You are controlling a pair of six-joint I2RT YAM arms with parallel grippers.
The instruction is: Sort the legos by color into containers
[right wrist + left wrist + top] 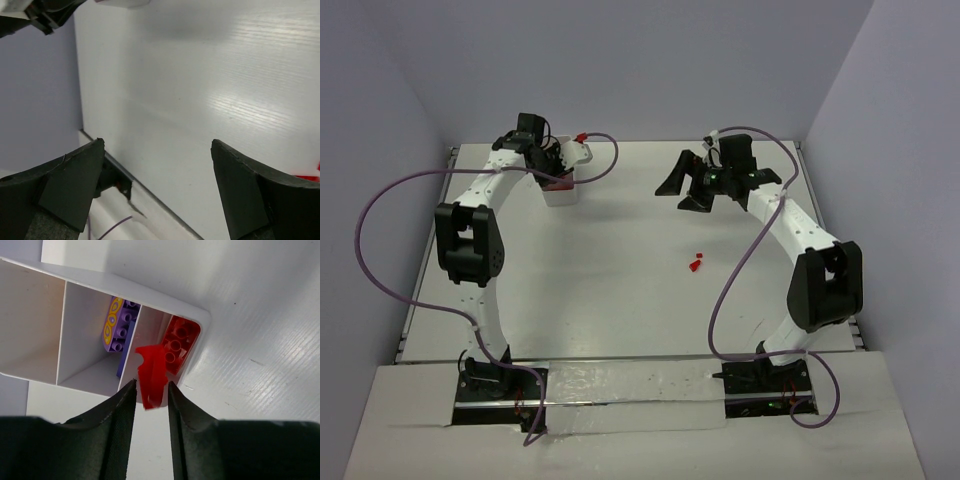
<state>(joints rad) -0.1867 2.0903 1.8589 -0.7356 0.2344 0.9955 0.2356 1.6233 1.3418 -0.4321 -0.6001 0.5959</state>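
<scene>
- The flat white table [620,300] has a finely ribbed surface in the wrist views. It runs back to plain pale lavender walls [620,60] on three sides.
- A shiny silver strip [620,385] lies along the near edge between the two arm bases.
- Thin purple cables [370,240] loop out from each arm, the left one swinging wide over the table's left edge.
- The small white rectangular plastic tray with three square compartments [125,282] sits at the far left of the table, under the left arm's wrist.
- A purple studded brick with yellow oval markings [117,327] lies in the middle compartment.
- A red studded brick [177,342] lies in the end compartment nearest the rounded corner.
- The left gripper [151,392] hangs over that end compartment's edge, jaws narrow. A red plastic piece with a notched top [152,370] stands between the fingertips and hides part of the compartment. Whether the pads press on it I cannot tell.
- The right gripper [157,150] is at the far right above bare table, its jaws spread wide with nothing between them.
- Two tiny red plastic pieces [696,263] lie close together on the open table, right of centre and well apart from the tray.
</scene>
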